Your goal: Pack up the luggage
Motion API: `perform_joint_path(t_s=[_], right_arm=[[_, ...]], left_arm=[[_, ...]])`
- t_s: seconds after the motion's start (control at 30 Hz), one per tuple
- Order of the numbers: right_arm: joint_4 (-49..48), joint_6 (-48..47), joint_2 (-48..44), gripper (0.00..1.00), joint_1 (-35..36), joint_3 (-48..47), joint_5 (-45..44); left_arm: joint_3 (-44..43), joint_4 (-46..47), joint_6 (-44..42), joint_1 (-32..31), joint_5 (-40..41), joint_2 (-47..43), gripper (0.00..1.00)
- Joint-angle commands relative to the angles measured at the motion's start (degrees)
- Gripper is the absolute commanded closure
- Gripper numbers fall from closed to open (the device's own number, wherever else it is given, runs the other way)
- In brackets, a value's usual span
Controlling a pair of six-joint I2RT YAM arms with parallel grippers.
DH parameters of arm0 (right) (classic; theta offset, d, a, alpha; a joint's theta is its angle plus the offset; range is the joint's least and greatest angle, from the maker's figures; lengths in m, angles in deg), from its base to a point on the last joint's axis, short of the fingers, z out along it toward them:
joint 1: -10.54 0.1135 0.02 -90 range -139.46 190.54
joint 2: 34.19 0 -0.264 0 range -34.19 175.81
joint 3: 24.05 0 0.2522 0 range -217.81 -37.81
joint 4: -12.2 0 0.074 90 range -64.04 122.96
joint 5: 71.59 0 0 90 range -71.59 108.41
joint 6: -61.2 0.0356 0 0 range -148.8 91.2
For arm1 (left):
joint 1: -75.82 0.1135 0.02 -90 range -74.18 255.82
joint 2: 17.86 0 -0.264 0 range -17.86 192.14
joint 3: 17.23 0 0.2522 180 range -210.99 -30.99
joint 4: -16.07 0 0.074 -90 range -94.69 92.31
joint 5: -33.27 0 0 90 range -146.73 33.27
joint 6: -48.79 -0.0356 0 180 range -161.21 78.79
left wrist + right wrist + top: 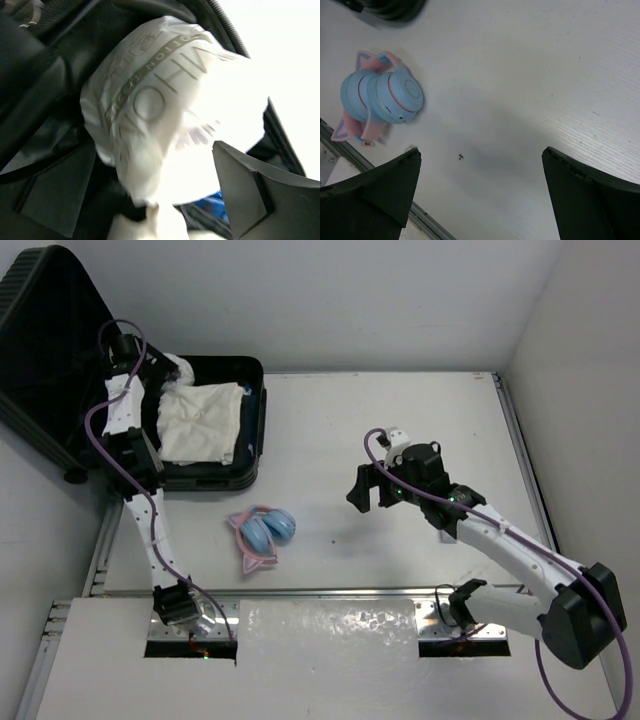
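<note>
The black luggage [48, 335] lies open at the far left, its ribbed lid leaning against the wall. A white folded cloth [200, 422] fills its base. My left gripper [160, 368] reaches into the far corner of the base, jaws wide apart [155, 172]. A crumpled white bag with grey printed letters [165, 105] lies between and beyond the fingers, against the black lining [35, 75]. Whether the fingers touch it is blurred. My right gripper [368, 492] hovers open and empty over the bare table [480, 167].
Blue and pink cat-ear headphones [262, 533] lie on the table in front of the luggage, left of the right gripper [380, 100]. A corner of the luggage [390, 7] shows in the right wrist view. A metal rail [330, 592] runs along the near table edge.
</note>
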Motion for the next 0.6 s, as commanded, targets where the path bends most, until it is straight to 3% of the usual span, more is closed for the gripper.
perform_joint_path(t_s=[0.0, 0.17, 0.33, 0.37, 0.5, 0.57], right_arm=[[-3.3, -2.6, 1.9, 0.01, 1.4, -0.3, 0.9], [-3.6, -7.8, 10.1, 0.01, 9.1, -4.3, -1.9], [-7.1, -8.1, 21.4, 0.01, 16.1, -12.9, -0.8], [-6.8, -8.8, 23.6, 0.01, 17.3, -14.9, -1.2], [-2.1, -10.8, 33.8, 0.01, 21.9, -27.4, -5.2], [-1.2, -11.2, 37.9, 0.03, 24.0, -29.8, -6.1]], left_arm=[[1.3, 2.2, 0.2, 0.5, 1.6, -13.1, 0.00], [3.0, 3.6, 0.2, 0.5, 3.8, -25.8, 0.00], [7.5, -3.1, -0.5, 0.6, 6.9, -35.4, 0.00], [11.3, -3.1, -0.4, 0.5, 6.5, -42.0, 0.00], [43.6, 9.6, -0.2, 0.2, 3.2, -65.3, 0.00], [49.6, 9.9, -1.4, 0.1, 3.0, -74.8, 0.00]])
